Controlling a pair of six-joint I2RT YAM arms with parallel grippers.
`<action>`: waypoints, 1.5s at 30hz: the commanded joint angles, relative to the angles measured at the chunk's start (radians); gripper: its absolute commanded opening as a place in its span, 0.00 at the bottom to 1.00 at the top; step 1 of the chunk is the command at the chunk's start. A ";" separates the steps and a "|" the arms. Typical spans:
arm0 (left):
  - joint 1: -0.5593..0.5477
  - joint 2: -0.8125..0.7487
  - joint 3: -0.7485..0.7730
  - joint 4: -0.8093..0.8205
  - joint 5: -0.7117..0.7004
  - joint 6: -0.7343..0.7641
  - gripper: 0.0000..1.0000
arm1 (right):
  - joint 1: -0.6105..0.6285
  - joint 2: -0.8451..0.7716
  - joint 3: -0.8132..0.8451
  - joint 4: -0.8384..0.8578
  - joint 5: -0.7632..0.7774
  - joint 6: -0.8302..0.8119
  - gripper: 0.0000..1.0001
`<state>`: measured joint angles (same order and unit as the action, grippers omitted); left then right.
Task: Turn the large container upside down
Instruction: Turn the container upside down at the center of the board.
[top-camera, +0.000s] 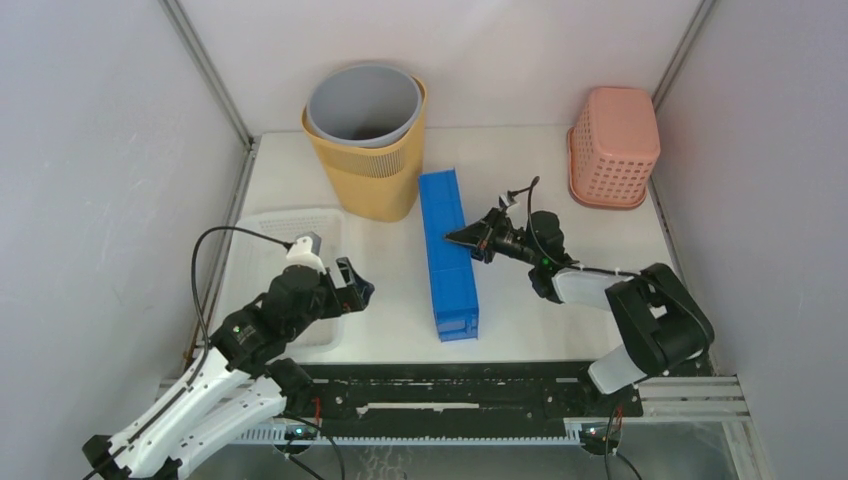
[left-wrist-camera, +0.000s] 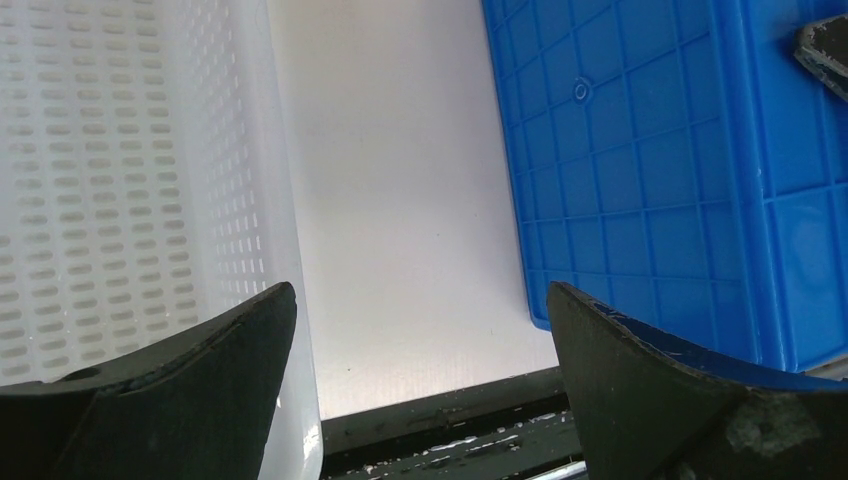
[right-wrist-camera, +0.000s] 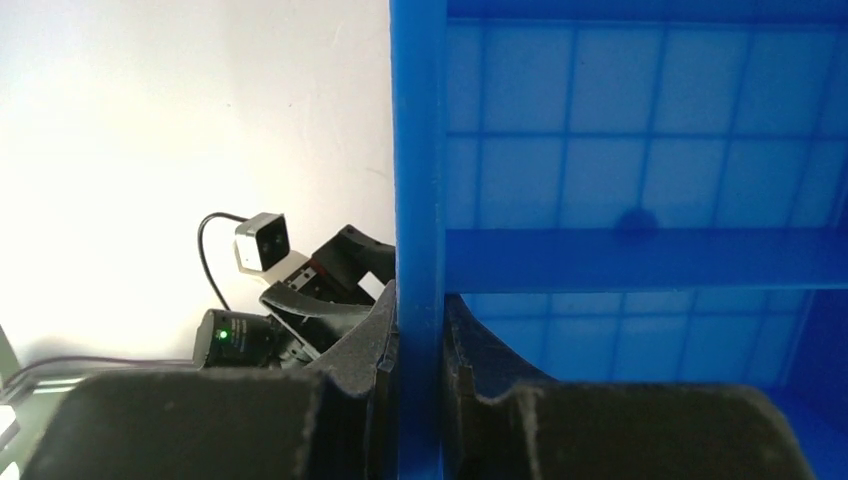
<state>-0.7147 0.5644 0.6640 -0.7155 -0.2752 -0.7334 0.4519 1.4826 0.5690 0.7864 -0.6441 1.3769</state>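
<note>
Blue container (top-camera: 448, 255): mid-tabletop, standing on its long side. Right gripper (top-camera: 464, 237) clamped on its upper wall; left gripper (top-camera: 357, 290) gaping, toward the near left corner. Risk: the edge pinch slips and the container falls back upright.

Smooth plastic blue container (top-camera: 455, 290); perforated plastic white basket (left-wrist-camera: 120, 150)

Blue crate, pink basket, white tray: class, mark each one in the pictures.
blue crate (top-camera: 455, 290), top view, long upper wall
pink basket (top-camera: 615, 140), top view, mesh face
white tray (left-wrist-camera: 130, 180), left wrist view, slotted surface
</note>
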 joint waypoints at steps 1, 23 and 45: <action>0.007 0.010 -0.003 0.047 0.013 -0.001 1.00 | -0.002 0.066 -0.004 0.233 -0.080 0.099 0.04; 0.008 0.023 -0.026 0.096 0.031 0.031 1.00 | -0.002 -0.449 0.099 -1.114 0.473 -0.751 1.00; 0.008 0.133 -0.038 0.220 0.142 0.043 1.00 | 0.344 -0.427 0.511 -1.555 0.929 -0.759 1.00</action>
<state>-0.7128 0.7231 0.6483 -0.5426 -0.1642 -0.7090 0.7471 1.0195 1.0225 -0.6952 0.1692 0.6106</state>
